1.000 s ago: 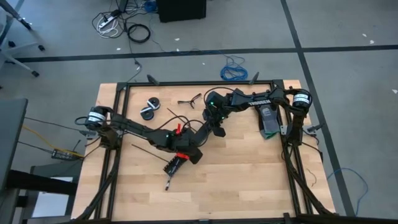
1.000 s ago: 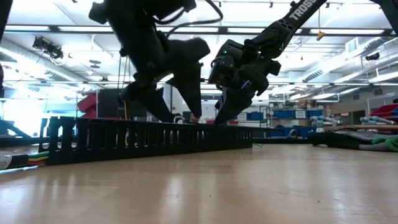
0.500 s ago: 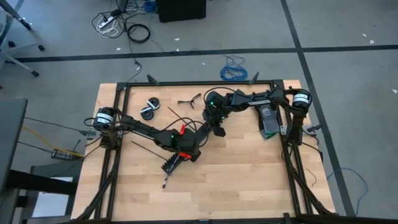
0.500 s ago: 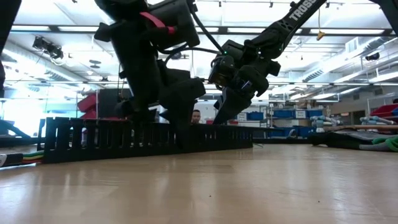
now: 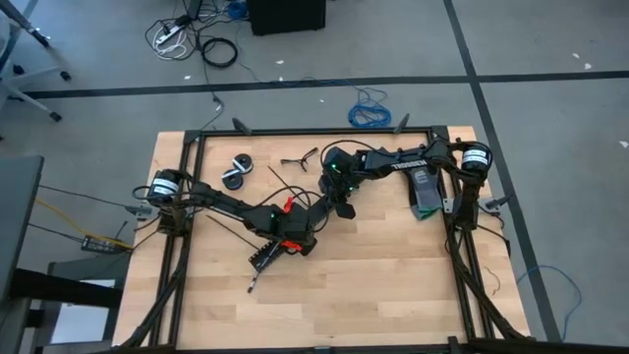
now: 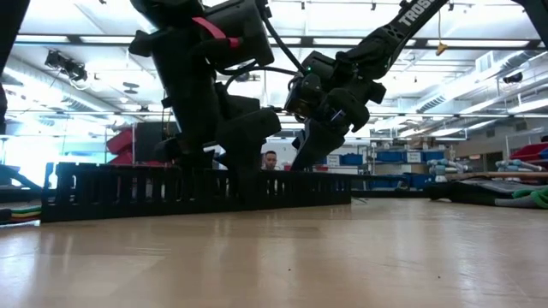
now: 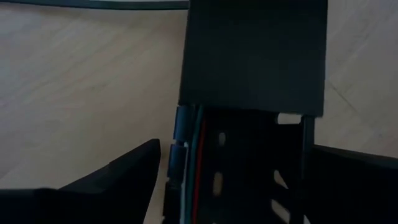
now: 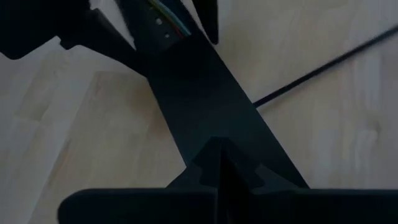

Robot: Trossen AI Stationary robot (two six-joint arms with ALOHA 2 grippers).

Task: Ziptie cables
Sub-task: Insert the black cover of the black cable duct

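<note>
1. Left tool [image 5: 293, 242] is hanging over the middle of the desk [image 5: 393, 285] in the high view, right above the black perforated strip [image 5: 265, 258]. The right tool [image 5: 341, 205] is reaching in just beside it. Thin black zipties [image 5: 226, 228] are lying apart from both tools, nearer the left arm's base.
2. In the low view, the strip is lying flat on the desk, and the cables [image 6: 21, 210] are poking out of its end. Both tools are crowding down onto the strip's far part.
3. In the left wrist view, I am seeing the left tool standing open. Its fingers [image 7: 112, 177] are straddling the strip without clamping it. The cables are running lengthwise inside the strip.
4. In the right wrist view, the right tool is sitting closed over the strip's covered part. I cannot tell whether it is pinching the strip or only touching it. One ziptie is lying on the desk just beyond.
5. I judge the step in hand to be closing squarely on the strip's walls, keeping the fingertips off the cables.
6. Things in the way:
   - Two black rolls [image 5: 236, 169] and a green-and-black device [image 5: 425, 193] are sitting well clear.
   - Real trouble is the two tools being so close, and the strip covering the cables where a ziptie must go round.
</note>
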